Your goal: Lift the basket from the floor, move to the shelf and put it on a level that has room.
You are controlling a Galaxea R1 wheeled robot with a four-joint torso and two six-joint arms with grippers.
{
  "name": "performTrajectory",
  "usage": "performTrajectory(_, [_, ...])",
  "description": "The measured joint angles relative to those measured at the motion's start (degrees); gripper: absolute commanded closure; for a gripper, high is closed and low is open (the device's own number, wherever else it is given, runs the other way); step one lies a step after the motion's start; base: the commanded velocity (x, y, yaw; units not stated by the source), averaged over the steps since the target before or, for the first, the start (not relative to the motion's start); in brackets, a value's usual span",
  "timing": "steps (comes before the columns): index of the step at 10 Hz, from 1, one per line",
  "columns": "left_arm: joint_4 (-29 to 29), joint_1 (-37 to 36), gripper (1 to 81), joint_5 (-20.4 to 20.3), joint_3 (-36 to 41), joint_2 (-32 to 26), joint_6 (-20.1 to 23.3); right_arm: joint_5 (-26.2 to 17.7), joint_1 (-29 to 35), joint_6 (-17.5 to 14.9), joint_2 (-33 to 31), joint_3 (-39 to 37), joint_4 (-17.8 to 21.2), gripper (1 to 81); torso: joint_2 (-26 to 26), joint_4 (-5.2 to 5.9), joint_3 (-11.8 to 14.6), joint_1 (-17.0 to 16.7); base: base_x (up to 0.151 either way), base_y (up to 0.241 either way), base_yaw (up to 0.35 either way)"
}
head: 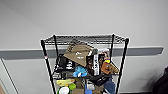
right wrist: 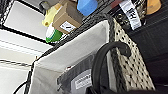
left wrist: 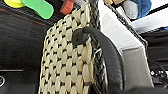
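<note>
Shelf (head: 85,65) dead ahead at 12 o'clock; top level (head: 85,39) bare, lower tiers cluttered. Basket (left wrist: 67,62) carried low before the rack, a black handle (right wrist: 107,60) close at each wrist. Pincer state: closed on a handle, either side. Judged step: placing; next calls for raising basket above top rim.

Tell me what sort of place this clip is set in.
Probably a storage corner of an office or lab. A black wire shelf stands against a plain white wall with a grey band, its lower tiers crammed with cardboard boxes and oddments; the woven basket hangs close beside it.
</note>
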Motion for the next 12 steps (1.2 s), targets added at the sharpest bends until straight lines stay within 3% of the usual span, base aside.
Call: performTrajectory(12, [0.00, 0.29, 81.1, -0.22, 0.00, -0.02, 0.00, 0.00, 0.04, 0.00, 0.02, 0.00, 0.00, 81.1, 0.00, 0.00, 0.02, 0.00, 0.092, 0.000, 0.000])
